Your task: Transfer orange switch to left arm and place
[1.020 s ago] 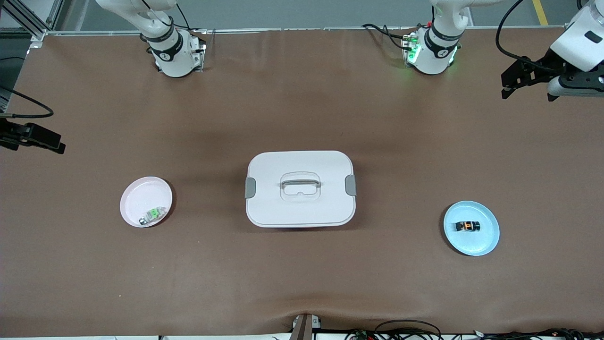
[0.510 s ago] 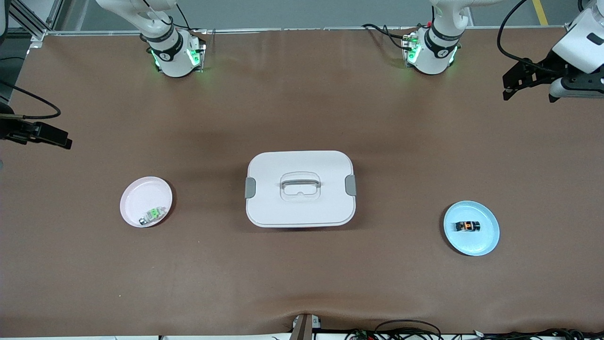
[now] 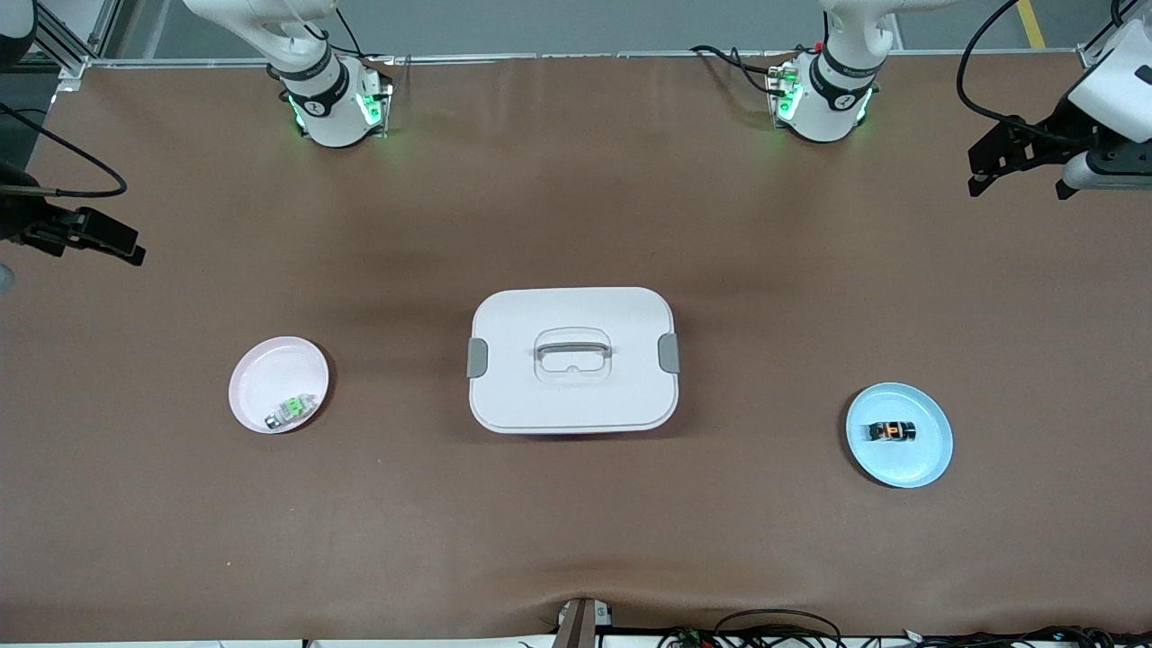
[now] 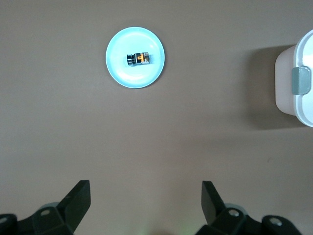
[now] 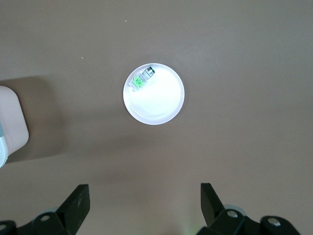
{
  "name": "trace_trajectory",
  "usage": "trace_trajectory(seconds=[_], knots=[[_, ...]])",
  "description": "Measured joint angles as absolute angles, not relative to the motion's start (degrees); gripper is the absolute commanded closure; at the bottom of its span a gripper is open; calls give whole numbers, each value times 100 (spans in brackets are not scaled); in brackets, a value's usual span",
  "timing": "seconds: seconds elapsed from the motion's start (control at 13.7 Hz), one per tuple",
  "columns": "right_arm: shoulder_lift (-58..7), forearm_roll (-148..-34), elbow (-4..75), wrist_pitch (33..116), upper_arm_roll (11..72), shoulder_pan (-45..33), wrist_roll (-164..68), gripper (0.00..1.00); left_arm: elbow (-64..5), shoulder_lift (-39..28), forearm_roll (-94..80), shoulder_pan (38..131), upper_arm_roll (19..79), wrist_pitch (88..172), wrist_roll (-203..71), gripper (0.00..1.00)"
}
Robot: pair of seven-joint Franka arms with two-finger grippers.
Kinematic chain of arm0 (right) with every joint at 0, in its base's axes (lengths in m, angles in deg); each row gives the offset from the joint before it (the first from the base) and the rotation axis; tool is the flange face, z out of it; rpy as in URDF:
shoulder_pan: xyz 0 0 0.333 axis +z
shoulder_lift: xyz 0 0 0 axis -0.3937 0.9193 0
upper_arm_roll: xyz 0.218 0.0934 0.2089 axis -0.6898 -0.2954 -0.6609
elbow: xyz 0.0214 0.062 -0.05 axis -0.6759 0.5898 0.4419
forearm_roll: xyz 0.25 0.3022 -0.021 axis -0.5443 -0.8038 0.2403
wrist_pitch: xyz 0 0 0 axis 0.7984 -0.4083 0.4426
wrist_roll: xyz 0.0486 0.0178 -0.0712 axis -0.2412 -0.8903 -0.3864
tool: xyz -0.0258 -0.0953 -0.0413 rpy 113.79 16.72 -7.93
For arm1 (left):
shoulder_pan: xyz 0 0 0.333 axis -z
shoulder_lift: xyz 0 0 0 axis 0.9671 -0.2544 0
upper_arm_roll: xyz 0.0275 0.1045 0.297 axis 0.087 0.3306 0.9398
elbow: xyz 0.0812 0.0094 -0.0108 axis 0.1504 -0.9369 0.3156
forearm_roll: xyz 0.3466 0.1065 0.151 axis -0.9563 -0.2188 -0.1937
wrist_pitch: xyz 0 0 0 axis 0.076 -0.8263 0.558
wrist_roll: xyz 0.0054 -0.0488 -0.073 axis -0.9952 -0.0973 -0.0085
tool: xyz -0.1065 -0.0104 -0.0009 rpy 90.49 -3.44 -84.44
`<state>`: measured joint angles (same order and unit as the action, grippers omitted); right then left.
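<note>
Both grippers, left gripper (image 3: 1021, 169) and right gripper (image 3: 85, 238), hang open and empty over the bench ends, while the orange switch (image 3: 892, 431) already lies in the blue plate (image 3: 931, 459), seemingly placed.

The brown table (image 3: 576, 540) carries a pink plate (image 3: 270, 373), white lidded box (image 3: 573, 396) and blue plate (image 3: 927, 454).

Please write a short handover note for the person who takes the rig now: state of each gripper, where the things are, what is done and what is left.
Left gripper: open, holding nothing, high over the left arm's end of the table.
Right gripper: open, holding nothing, high over the right arm's end.
Orange switch: lies in the blue plate at the left arm's end.
Green switch: lies in the pink plate at the right arm's end.
White lidded box: between the plates, lid on.
Done or left: this fits both the switch already placed and a transfer still ahead; check the log.
</note>
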<state>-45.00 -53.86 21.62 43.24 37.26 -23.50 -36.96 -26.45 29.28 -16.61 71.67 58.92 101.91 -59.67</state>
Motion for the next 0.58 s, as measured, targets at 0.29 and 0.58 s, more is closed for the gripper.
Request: trace_trajectory(seconds=[0.29,0.58], knots=[[-4553,-5429,2234,4332,3708,-2394,-3696,0,-2647,2928,-1661,7049,5899,10191,-5964,0],[-4610,-5430,2179,4291,3676,-2394,-3696,0,-2648,2928,-1661,7028,5903,10189,-5977,0]])
